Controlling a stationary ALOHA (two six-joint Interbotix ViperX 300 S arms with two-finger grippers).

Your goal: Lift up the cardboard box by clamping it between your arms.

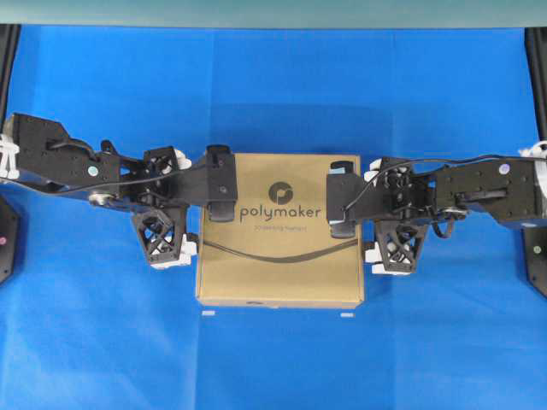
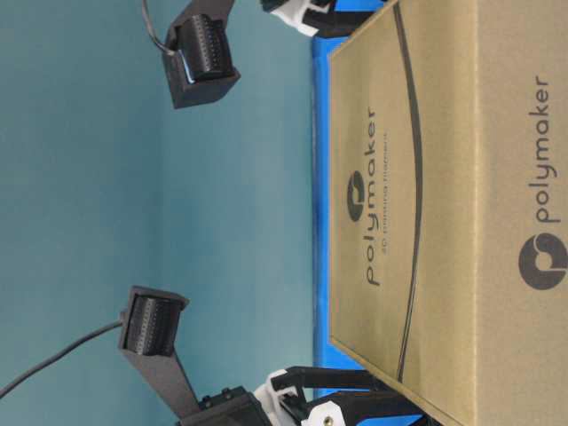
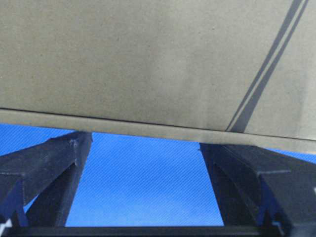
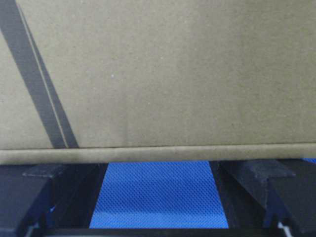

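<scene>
The brown cardboard box (image 1: 280,256), printed "polymaker", lies in the middle of the blue table between my two arms. My left gripper (image 1: 192,201) is open, its two fingers spread wide against the box's left side. My right gripper (image 1: 369,213) is open the same way against the right side. In the left wrist view the box (image 3: 148,59) fills the top, and the left gripper (image 3: 145,143) shows only blue cloth between its fingers. The right wrist view shows the same: the box (image 4: 163,74) above the right gripper (image 4: 158,165). The box (image 2: 417,195) hides its own underside, so I cannot tell whether it is off the table.
A blue cloth (image 1: 273,367) covers the table. Two small white tape marks (image 1: 209,314) lie just in front of the box. Black frame posts (image 1: 534,256) stand at both side edges. A teal wall (image 2: 89,213) runs behind the table.
</scene>
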